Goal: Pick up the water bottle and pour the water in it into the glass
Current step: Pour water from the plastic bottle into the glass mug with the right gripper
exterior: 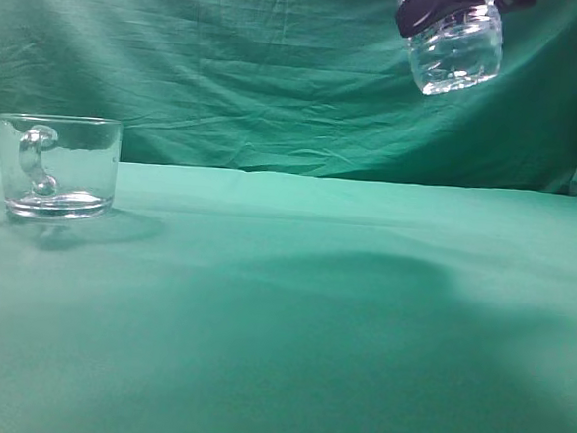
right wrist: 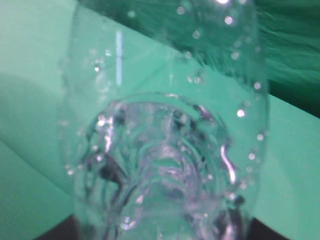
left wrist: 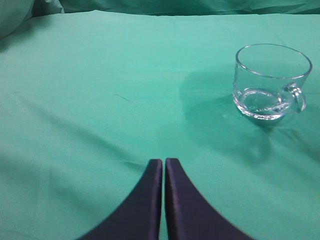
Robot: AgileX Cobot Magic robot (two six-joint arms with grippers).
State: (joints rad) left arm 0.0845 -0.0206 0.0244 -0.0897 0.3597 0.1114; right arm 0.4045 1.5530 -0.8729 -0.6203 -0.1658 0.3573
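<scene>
Closed left jaws idle near the glass (left wrist: 272,82); right jaws grip the water bottle (exterior: 457,45) high, well right of it.

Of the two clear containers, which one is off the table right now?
The water bottle: its base hangs high at upper right in the right gripper. The glass, short with a curved handle, stands on the green cloth at left.

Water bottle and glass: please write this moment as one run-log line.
right gripper: holds water bottle aloft | glass: on table, apart | left gripper: shut, idle
</scene>
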